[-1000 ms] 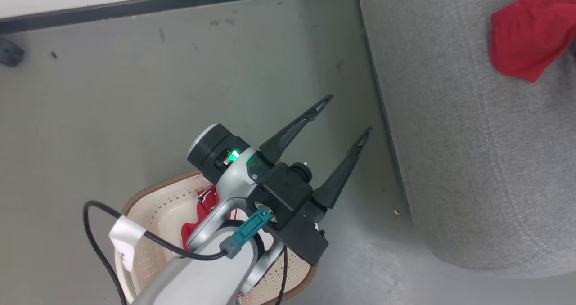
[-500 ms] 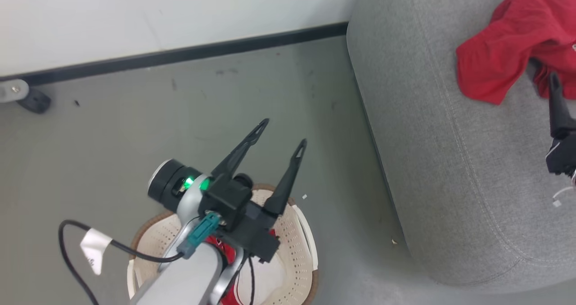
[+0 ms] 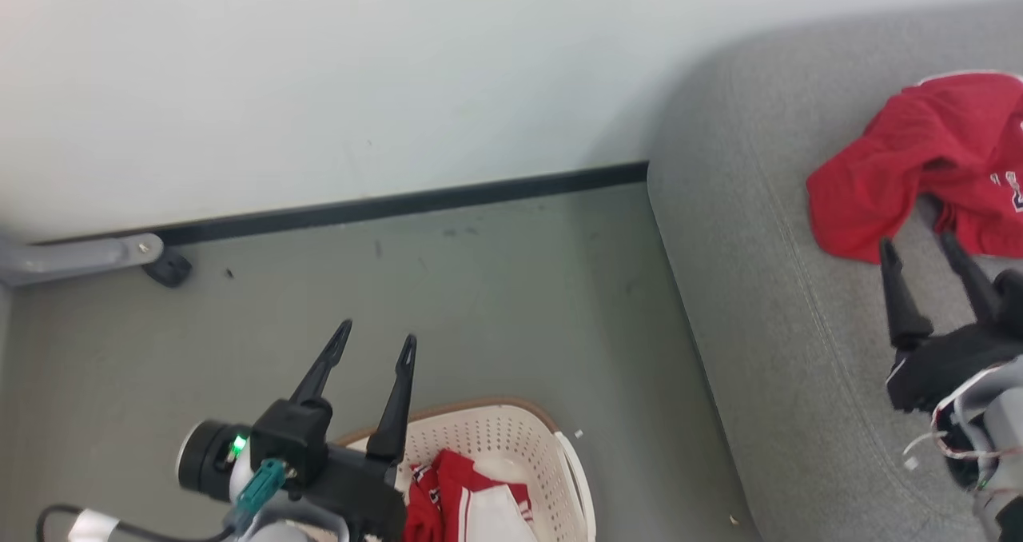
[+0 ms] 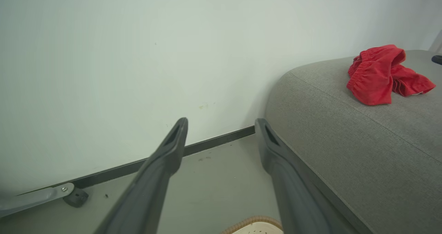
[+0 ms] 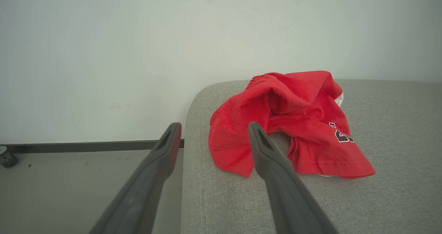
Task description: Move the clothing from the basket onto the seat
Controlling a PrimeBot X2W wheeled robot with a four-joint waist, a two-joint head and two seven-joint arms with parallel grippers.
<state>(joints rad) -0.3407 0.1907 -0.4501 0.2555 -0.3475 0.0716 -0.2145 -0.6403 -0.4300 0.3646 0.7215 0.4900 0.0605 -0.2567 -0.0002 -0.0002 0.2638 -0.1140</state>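
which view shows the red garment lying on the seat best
The right wrist view: the red garment lies close and large on the seat, its dark lettering showing. The head view cuts the garment off at the right edge; the left wrist view shows it small and distant.

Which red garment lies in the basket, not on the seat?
The white-panelled garment in the basket, by the left gripper; the other garment lies on the seat.

A crumpled red garment (image 3: 895,166) lies on the grey seat (image 3: 767,350). A red-and-white garment (image 3: 459,498) sits bunched inside the cream, brown-rimmed basket (image 3: 515,440) near it.
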